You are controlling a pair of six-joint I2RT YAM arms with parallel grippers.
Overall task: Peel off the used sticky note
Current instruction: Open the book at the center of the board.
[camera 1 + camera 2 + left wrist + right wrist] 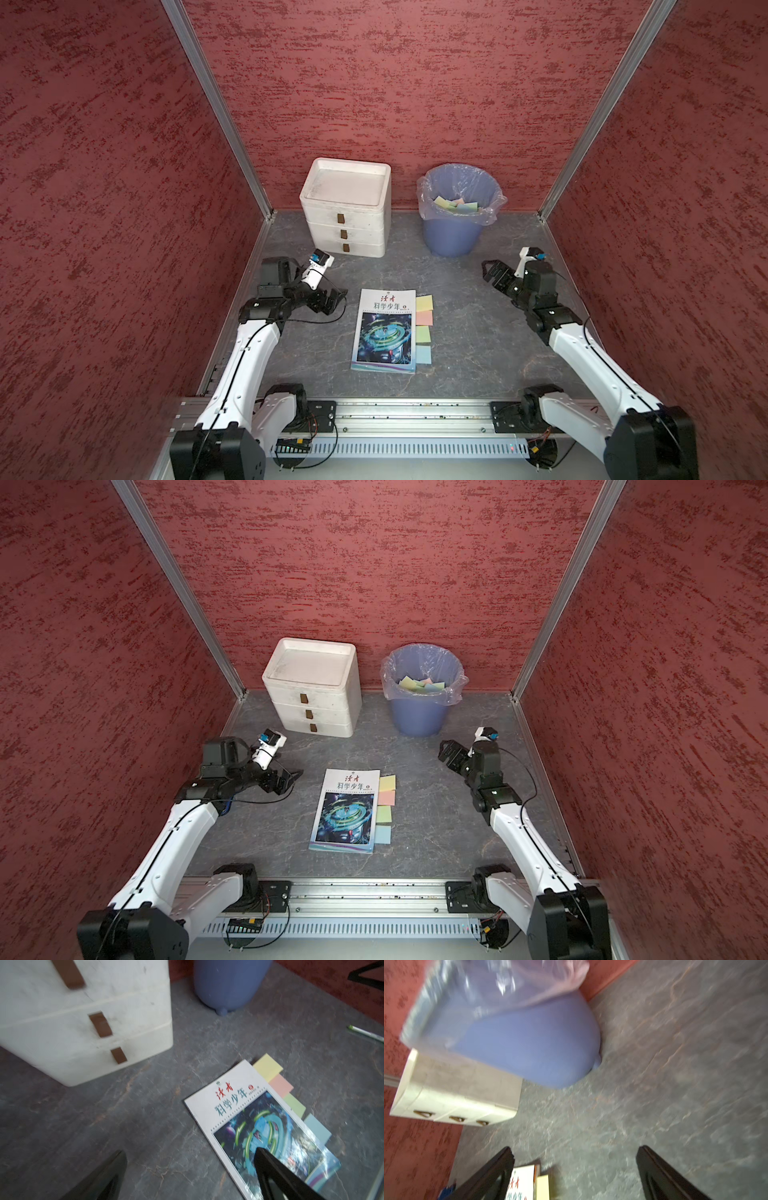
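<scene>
Four notes (424,318) are left exposed at 3 o'clock of magazine (384,332) for pinching; the used one perhaps unmarked, views too coarse. Held wide open, empty: left end effector (336,301), right end effector (487,272).

Red textured walls (395,83) enclose a grey marbled floor (478,332) with a white three-drawer cabinet (345,232) at the back.

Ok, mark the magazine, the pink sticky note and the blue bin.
magazine (384,332), in a top view, middle of the cover.
pink sticky note (424,318), in a top view, the part jutting past the cover.
blue bin (451,239), in a top view, front wall below the liner.
</scene>
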